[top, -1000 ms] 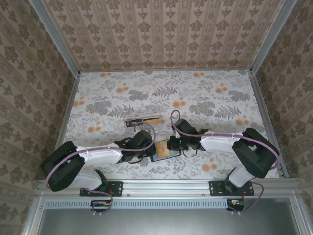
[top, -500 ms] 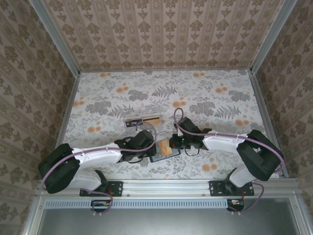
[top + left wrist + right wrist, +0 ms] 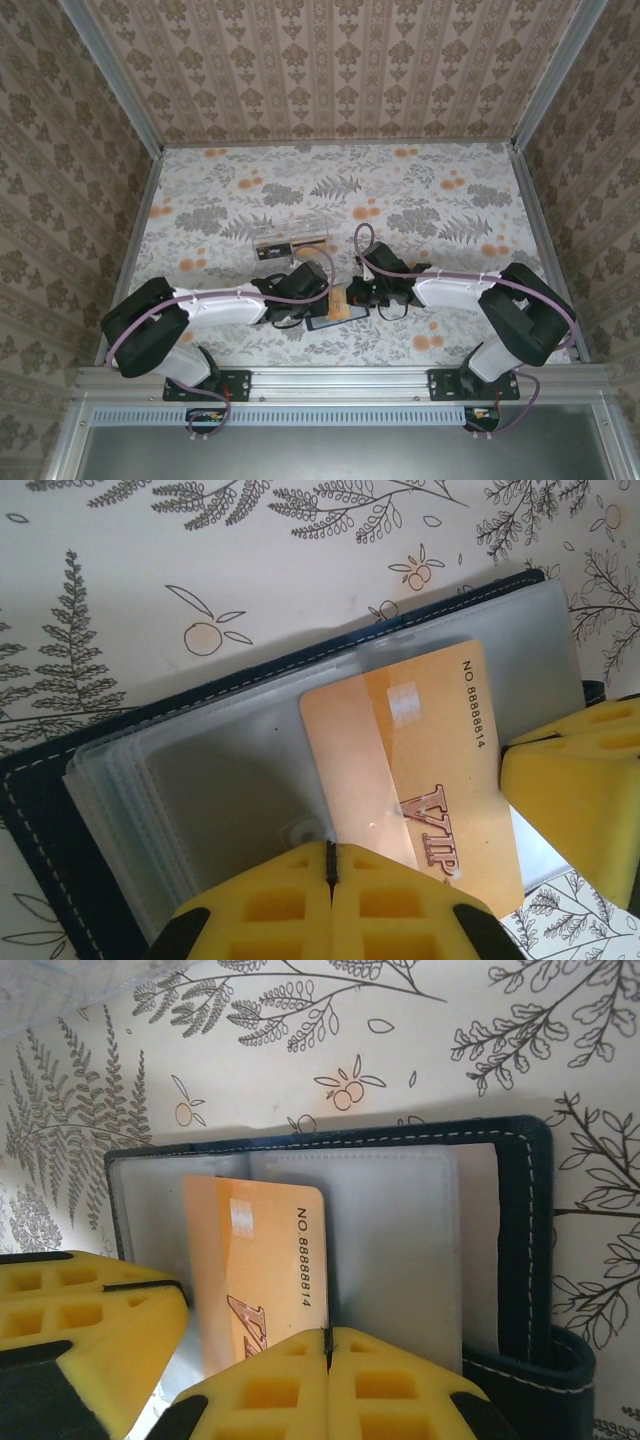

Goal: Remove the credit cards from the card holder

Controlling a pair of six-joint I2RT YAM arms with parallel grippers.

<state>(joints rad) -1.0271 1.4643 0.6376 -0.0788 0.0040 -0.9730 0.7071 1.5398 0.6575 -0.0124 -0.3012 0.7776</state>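
Near edge: both arm bases are bolted to the grey metal rail [image 3: 340,380].

Left arm [image 3: 215,303]: the upper link is folded back over its base. The white forearm reaches right and slightly away, low over the floral-print bench [image 3: 430,200].

Right arm [image 3: 450,288]: mirror pose, with the white forearm reaching left. The two wrists meet near the bench's centre line, a little beyond the rail.

Left end effector [image 3: 330,865]: the yellow padded fingers are pressed together with no gap at the seam and nothing between them. The tips sit at the stack of clear plastic sleeves [image 3: 220,780], just beside the card's edge.

Right end effector [image 3: 326,1350]: also closed, pads meeting, nothing visibly pinched. Its tips are at the right long edge of the card; I cannot tell whether they press on it or hang just above. The two end effectors flank the card and do not touch each other.

The small dark navy bifold card holder [image 3: 535,1220] lies open and flat on the bench between the wrists, inner side up. The orange-gold plastic card [image 3: 420,770], printed "VIP" and "NO. 88888814", is partway out of a sleeve. One strip lies under clear plastic and the rest is bare.

Farther: a clear rectangular plastic box with black and orange strips [image 3: 290,243] sits just beyond the left wrist, apart from the card holder.

Far end: a brown patterned wallpaper wall [image 3: 330,60].
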